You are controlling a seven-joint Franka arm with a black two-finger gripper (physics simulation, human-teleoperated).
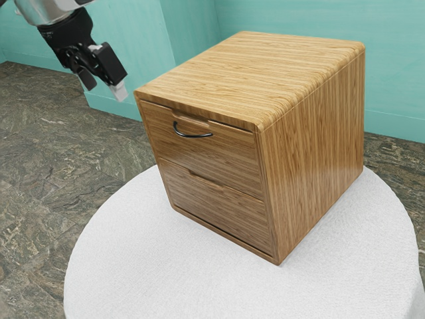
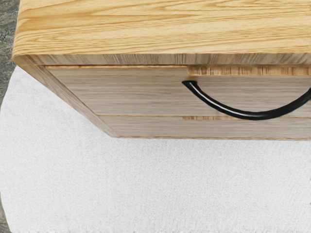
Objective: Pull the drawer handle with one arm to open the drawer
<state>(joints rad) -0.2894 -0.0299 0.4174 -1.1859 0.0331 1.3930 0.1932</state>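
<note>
White table (image 1: 166,266), closed two-drawer cabinet (image 1: 265,100)

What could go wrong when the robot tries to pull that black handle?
The tool hangs up and away from the thin black handle, so it might miss it or bump the front of the top drawer. The cabinet just sits on the white table. A hard pull may drag the whole cabinet instead of opening the drawer.
</note>
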